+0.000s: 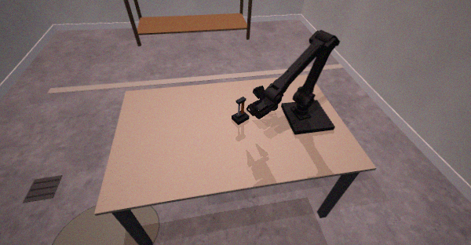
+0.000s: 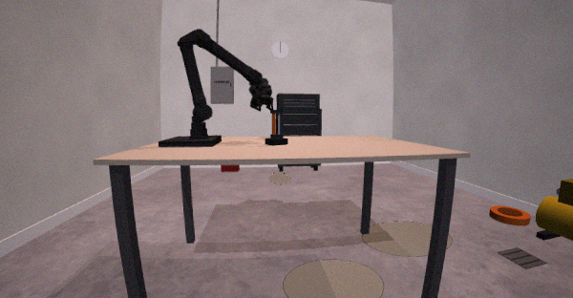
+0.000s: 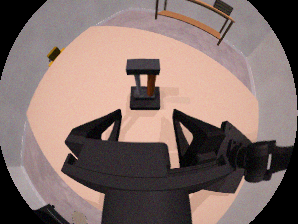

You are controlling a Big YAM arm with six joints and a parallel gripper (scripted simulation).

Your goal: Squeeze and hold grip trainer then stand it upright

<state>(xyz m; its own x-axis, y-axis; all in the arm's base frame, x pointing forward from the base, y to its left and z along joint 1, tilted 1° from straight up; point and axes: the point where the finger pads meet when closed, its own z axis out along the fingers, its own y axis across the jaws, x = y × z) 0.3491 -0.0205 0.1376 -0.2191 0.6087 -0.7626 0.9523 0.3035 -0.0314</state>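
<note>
The grip trainer [image 1: 240, 111] stands upright on the tan table, on a black base with a black top plate. Between the plates stand a thin grey bar and a thicker orange bar. It also shows in the exterior view [image 2: 275, 128] and in the wrist view [image 3: 145, 84], where the orange bar is on the right. My gripper [image 1: 251, 109] is open and empty. It hangs just to the right of the trainer, a short way off, with its fingers pointing at it and apart from it.
The arm's black base [image 1: 308, 116] sits on the table to the right of the trainer. A wooden shelf table [image 1: 188, 7] stands by the far wall. A black tool cabinet [image 2: 299, 114] stands behind the table in the exterior view.
</note>
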